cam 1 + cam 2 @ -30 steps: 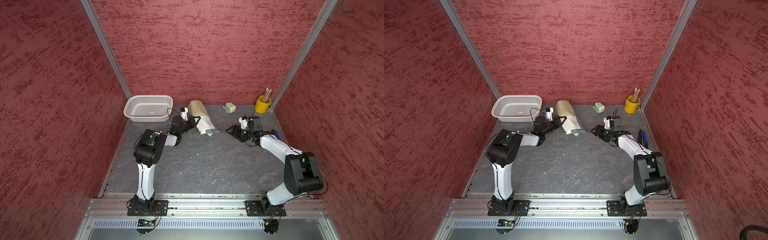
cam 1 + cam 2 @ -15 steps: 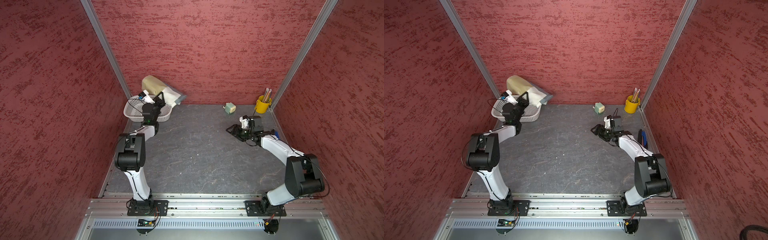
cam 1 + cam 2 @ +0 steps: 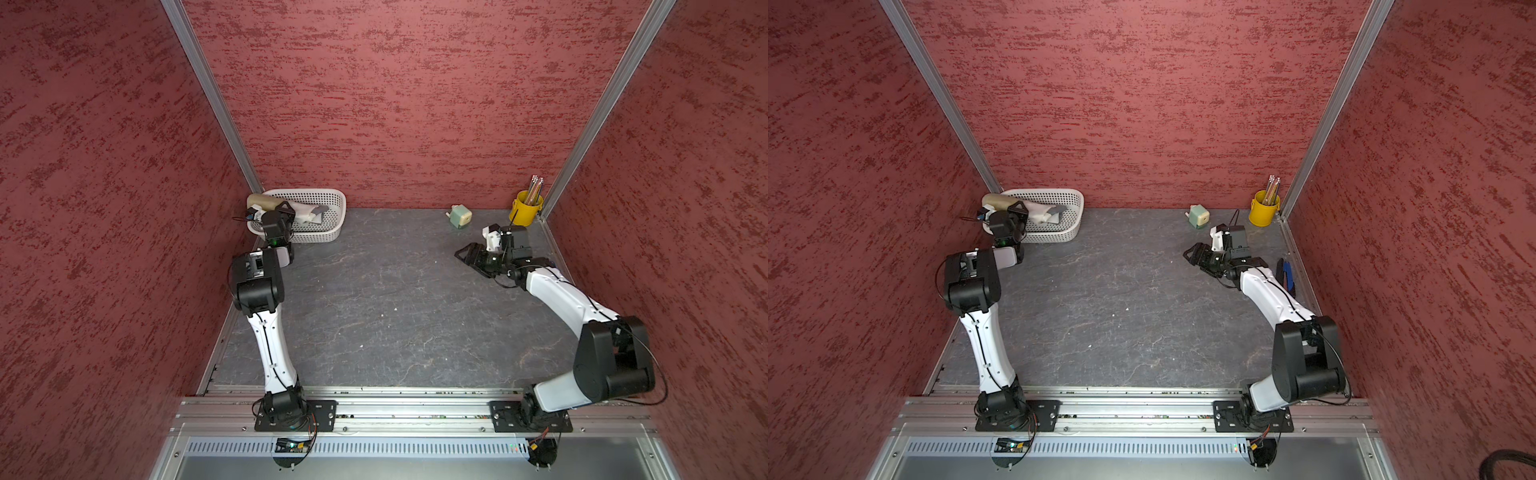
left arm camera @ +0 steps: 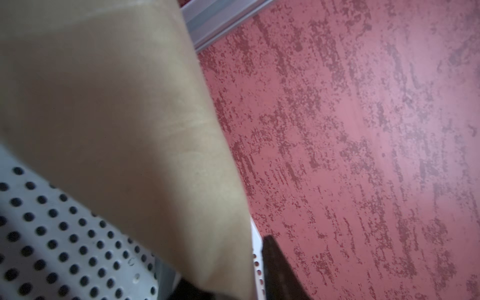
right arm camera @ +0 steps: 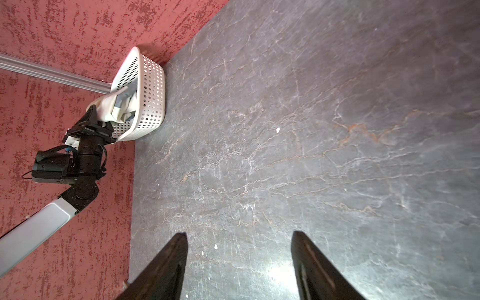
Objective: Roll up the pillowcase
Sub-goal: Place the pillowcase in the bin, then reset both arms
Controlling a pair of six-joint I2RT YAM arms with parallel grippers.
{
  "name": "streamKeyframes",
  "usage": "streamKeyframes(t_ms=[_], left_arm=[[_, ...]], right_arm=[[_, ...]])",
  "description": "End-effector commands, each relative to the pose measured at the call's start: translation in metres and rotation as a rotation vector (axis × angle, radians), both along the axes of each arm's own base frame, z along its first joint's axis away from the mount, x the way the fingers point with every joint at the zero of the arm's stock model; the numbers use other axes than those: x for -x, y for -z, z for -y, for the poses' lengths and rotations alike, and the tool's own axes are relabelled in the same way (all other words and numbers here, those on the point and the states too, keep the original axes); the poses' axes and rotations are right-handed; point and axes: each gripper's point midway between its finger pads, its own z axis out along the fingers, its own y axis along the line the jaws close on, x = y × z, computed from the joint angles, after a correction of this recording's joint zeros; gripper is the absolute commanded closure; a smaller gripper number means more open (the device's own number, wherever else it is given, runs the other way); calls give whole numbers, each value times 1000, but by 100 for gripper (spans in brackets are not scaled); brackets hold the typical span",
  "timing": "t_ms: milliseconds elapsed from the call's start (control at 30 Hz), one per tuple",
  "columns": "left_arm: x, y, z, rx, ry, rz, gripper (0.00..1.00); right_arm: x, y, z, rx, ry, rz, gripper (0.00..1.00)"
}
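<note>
Red walls [image 3: 415, 104], dark stone tabletop [image 3: 395, 311]. Pillowcase [image 3: 266, 202], rolled, likely soft and light, slumps across white basket [image 3: 332, 199] against left gripper [image 3: 286, 208], finger spread unclear; pinch mid-roll. Right gripper [image 5: 239, 233]: fingers wide, empty.

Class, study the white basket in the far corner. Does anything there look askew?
Yes. The pillowcase lies askew in the white basket: its tan rolled end sticks out over the rim, and its other end is a loose bunch of off-white and blue folds.
</note>
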Motion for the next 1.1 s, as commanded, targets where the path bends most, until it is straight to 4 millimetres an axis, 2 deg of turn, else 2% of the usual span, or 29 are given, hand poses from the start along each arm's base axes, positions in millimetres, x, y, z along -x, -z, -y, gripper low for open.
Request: streamKeyframes(t_ms=[0,100,133,200,233,300,400,467,533,633,667,733,767,800,933,1033,1067], left_arm=[[-4,-41,19,8,57,91,0],[-2,-50,23,85,72,-7,0],[2,-49,25,111,73,-82,0],[14,-64,31,103,73,-163,0],[24,-75,32,89,53,-182,0],[47,-87,32,122,6,-238,0],[94,-86,35,193,-35,-367,0],[125,-87,44,175,-24,-390,0],[156,-90,56,83,-8,-408,0],[201,-97,84,-243,1,-424,0],[209,-98,97,-370,22,-401,0],[231,-91,118,-621,38,-361,0],[241,-83,122,-704,23,-358,0],[253,-67,128,-800,22,-357,0],[291,-30,131,-1042,-40,-289,0],[295,4,126,-1111,-14,-324,0],[293,3,120,-1117,-51,-309,0]], right_arm=[[-4,-24,9,41,27,57,31],[-6,-29,14,70,41,61,30],[-7,-31,15,79,44,64,30],[-9,-38,18,87,54,82,29],[-8,-49,20,90,66,111,27],[-9,-55,23,101,83,122,26],[-11,-63,29,122,104,132,22],[-11,-67,36,155,136,144,17],[-10,-69,49,218,171,171,11],[-4,-73,81,388,270,250,3],[0,-73,93,447,301,280,3],[10,-76,115,585,358,387,3],[14,-75,121,642,361,445,3],[19,-73,128,707,374,520,2],[43,-55,149,883,448,740,2],[42,-29,158,916,466,692,2],[37,-19,156,910,441,669,2]])
